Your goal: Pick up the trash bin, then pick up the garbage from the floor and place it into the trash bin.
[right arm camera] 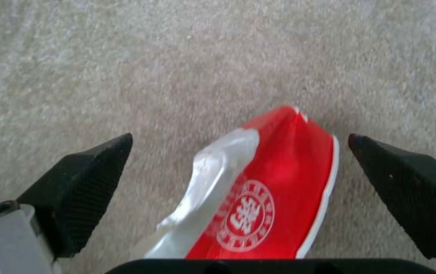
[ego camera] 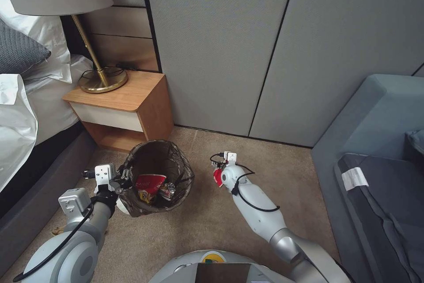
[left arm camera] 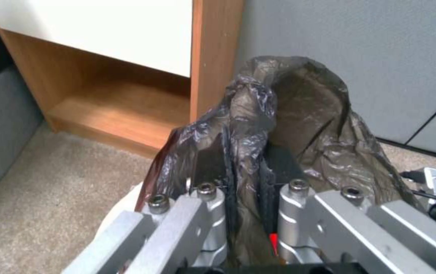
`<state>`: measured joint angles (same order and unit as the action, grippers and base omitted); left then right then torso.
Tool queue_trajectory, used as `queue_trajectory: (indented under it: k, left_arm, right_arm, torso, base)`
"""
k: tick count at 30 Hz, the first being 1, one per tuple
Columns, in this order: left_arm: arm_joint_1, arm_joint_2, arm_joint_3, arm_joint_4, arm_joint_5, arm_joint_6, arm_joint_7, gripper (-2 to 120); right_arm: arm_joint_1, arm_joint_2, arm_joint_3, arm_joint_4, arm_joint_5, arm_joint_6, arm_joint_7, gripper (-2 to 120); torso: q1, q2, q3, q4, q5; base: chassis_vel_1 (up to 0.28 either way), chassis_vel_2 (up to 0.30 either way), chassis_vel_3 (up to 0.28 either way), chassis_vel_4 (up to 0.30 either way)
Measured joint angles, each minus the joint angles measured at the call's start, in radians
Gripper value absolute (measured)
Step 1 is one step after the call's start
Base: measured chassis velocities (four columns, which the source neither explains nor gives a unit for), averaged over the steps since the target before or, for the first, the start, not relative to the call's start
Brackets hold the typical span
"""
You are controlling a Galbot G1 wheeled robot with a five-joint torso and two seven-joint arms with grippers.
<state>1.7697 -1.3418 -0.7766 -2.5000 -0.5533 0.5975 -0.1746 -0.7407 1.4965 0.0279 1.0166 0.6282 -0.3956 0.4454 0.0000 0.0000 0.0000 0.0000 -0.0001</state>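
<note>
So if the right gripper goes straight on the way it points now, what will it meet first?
Most likely the crushed red-and-white paper cup, lying between the open fingers of the right gripper, with the carpet directly under it. How far off is unclear.

— Where's the trash bin (ego camera: pixel 157 177)?
— On the floor (ego camera: pixel 212 225), brown bag over its rim, red cup and wrappers inside.
— Other garbage?
— A crushed red-and-white paper cup (right arm camera: pixel 268 194) lying flat on the carpet.

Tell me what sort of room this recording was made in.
Most likely a bedroom, perhaps a hotel room: a bed with white linen and a grey pillow, a wooden bedside cabinet carrying a brass-based lamp, tan carpet, and a grey-blue upholstered sofa.
</note>
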Motion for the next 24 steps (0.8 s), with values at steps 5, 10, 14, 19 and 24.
queue_trajectory:
  k: [5, 10, 14, 19, 24]
  left_arm:
    - [-0.001, -0.002, 0.001, 0.0, -0.001, 0.001, 0.0, 8]
    - [0.0, -0.002, 0.0, 0.0, -0.001, 0.001, -0.001, 8]
    - [0.001, -0.004, 0.002, 0.0, 0.0, 0.001, -0.001, 8]
    - [0.003, -0.004, 0.001, 0.0, 0.0, 0.001, -0.001, 8]
    - [0.004, -0.004, 0.001, 0.0, 0.001, 0.001, -0.001, 8]
  right_arm:
    - [0.011, 0.016, 0.01, -0.043, -0.02, 0.007, -0.003, 100]
    - [0.012, 0.022, 0.015, -0.062, -0.032, 0.013, -0.007, 100]
    - [0.005, 0.023, 0.016, -0.062, -0.036, 0.015, -0.008, 100]
    - [-0.007, 0.026, 0.016, -0.06, -0.038, 0.015, -0.008, 100]
    - [-0.018, 0.028, 0.016, -0.059, -0.041, 0.016, -0.008, 100]
  torso:
    - [0.0, 0.0, 0.0, 0.0001, 0.0]
    - [0.0, 0.0, 0.0, 0.0, 0.0001]
    - [0.0, 0.0, 0.0, 0.0, 0.0]
    - [0.0, 0.0, 0.0, 0.0, 0.0001]
    - [0.0, 0.0, 0.0, 0.0, 0.0001]
  base:
    - [0.0, 0.0, 0.0, 0.0]
    - [0.0, 0.0, 0.0, 0.0]
    - [0.0, 0.0, 0.0, 0.0]
    - [0.0, 0.0, 0.0, 0.0]
    - [0.0, 0.0, 0.0, 0.0]
